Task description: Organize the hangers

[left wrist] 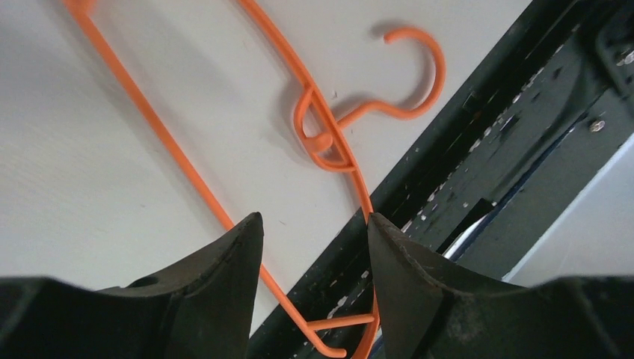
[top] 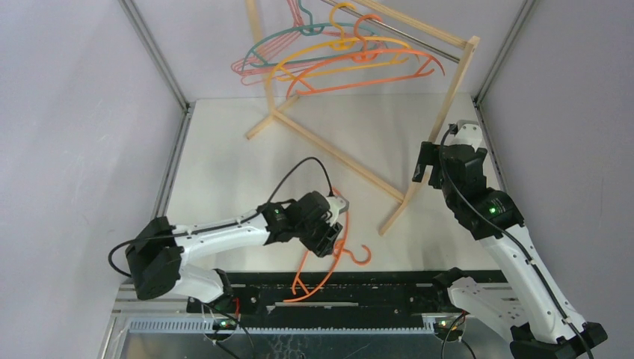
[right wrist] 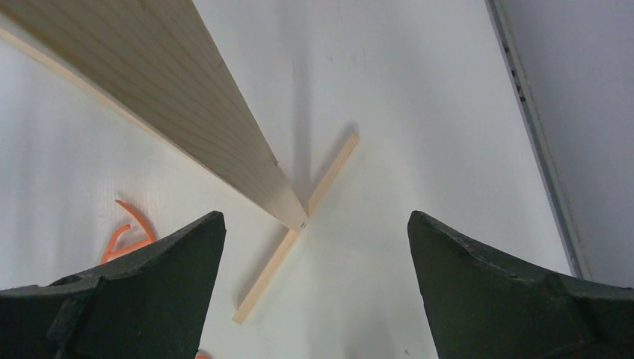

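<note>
The left tool [left wrist: 314,247] is hovering with its jaws parted over an orange hanger [left wrist: 329,142] that is lying flat on the table [left wrist: 90,187]; neither finger is pinching it. In the left wrist view, the hanger's curved arm is passing just beside the right finger [left wrist: 419,284], while its straight bar is running under the left finger [left wrist: 217,277]. The hook is curling toward the dark rail [left wrist: 508,149] at the table's near edge, and the hanger's lower end is lying over that rail. From above, the left tool [top: 333,232] is sitting over the same hanger [top: 351,254], near the front middle of the table [top: 224,149].

The right tool [right wrist: 314,262] is standing wide open and holding nothing, pointing down over the rack's foot [right wrist: 291,239], where a pale upright is meeting a thin crossbar on the table. A bit of the orange hanger [right wrist: 127,235] is showing at the left of that view. In the top view the right tool [top: 426,164] is hanging just beside the rack's near right leg [top: 437,131].

The rack [top: 321,146] is standing at the back of the table. On its rod [top: 404,34] are hanging a pink wire hanger [top: 250,67], a teal hanger [top: 288,34], a yellow hanger [top: 336,48] and another orange one [top: 374,63], bunched close together and overlapping.
</note>
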You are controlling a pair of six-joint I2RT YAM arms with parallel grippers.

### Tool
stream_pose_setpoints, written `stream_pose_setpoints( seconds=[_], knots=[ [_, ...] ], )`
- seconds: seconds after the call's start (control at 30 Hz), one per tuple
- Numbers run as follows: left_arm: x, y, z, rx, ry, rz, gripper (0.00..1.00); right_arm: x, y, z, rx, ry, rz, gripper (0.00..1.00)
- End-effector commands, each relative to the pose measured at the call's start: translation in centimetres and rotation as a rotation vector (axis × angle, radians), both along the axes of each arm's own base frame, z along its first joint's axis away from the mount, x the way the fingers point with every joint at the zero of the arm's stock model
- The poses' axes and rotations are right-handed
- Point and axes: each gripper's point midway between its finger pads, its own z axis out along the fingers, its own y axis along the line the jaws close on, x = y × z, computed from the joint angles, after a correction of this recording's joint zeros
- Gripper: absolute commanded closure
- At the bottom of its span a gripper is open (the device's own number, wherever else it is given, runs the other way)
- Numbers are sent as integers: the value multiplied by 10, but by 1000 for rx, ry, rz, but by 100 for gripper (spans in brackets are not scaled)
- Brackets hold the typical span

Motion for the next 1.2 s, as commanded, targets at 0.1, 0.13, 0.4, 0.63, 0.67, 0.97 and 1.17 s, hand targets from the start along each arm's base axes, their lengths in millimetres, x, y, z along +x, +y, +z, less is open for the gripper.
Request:
stream_pose_setpoints(
  seconds=[0.1, 0.13, 0.4, 0.63, 0.67, 0.97, 1.17],
  knots=[
    [2, -13, -23, 15, -44, 62, 41, -2, 0, -8, 28, 19, -22, 0],
    [5, -14, -24, 23, -52, 70, 41, -2, 0, -9, 30, 24, -26, 0],
    [-11, -21, -34, 72, -43, 31, 43, -7, -5, -15, 43, 27, -60, 0],
    [-30, -30, -38, 45, 8, 54, 45, -8, -4, -28, 34, 62, -61, 0],
    [-33, -32, -37, 38, 13, 58, 46, -8, -3, -30, 34, 68, -60, 0],
    [-60, -48, -57, 62, 58, 66, 48, -1, 4, -25, 34, 25, -22, 0],
    [-50, -36, -82, 181, 35, 124, 49, -10, 7, -26, 69, 14, 4, 0]
  ],
)
